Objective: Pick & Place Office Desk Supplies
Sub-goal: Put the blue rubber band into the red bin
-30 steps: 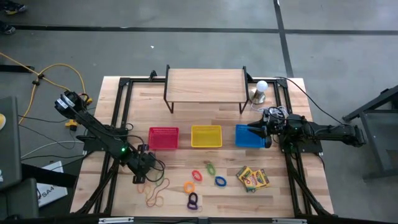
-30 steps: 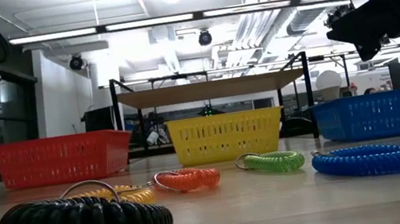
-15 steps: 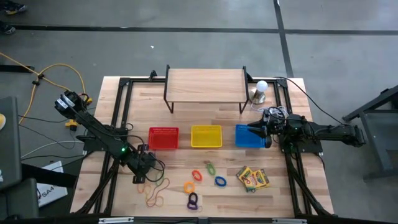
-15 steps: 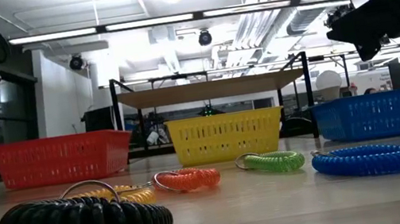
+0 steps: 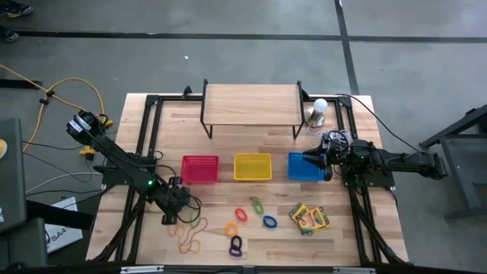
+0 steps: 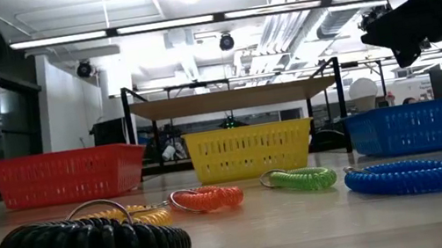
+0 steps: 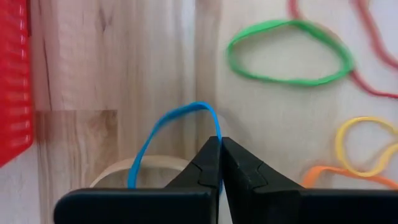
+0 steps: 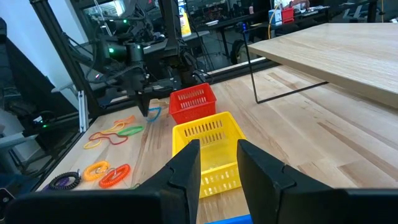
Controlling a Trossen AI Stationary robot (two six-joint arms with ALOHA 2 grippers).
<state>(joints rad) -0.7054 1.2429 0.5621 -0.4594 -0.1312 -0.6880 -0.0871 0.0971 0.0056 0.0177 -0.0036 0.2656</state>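
- Left gripper (image 7: 220, 144) down at the tabletop, near the red basket (image 7: 13, 81); fingers pressed together with a blue rubber band (image 7: 174, 127) pinched between the tips.
- Blue band's loop stands up off the wood ahead of the fingertips; a tan rubber band (image 7: 124, 171) lies flat just behind it, partly hidden by the gripper.
- Green rubber band (image 7: 289, 53) lies flat farther out on the wood, apart from the blue one; a red band (image 7: 367, 84) runs along its far side, and a yellow band (image 7: 367, 146) and an orange band (image 7: 329, 174) lie beside the gripper.
- From above, left gripper (image 5: 170, 216) sits at the table's front left, in front of the red basket (image 5: 200, 168).
- Coiled rings lie in the front middle: orange (image 5: 241, 215), green (image 5: 258, 205), blue (image 5: 269, 221), yellow-orange (image 5: 231, 228), purple (image 5: 236, 245).
- Crayon boxes (image 5: 309, 218) lie flat to the right of the rings, in front of the blue basket (image 5: 303, 166).
- Yellow basket (image 5: 253, 167) stands between the red and the blue.
- Right gripper (image 5: 310, 158) hangs above the blue basket, fingers a little apart, nothing between them.
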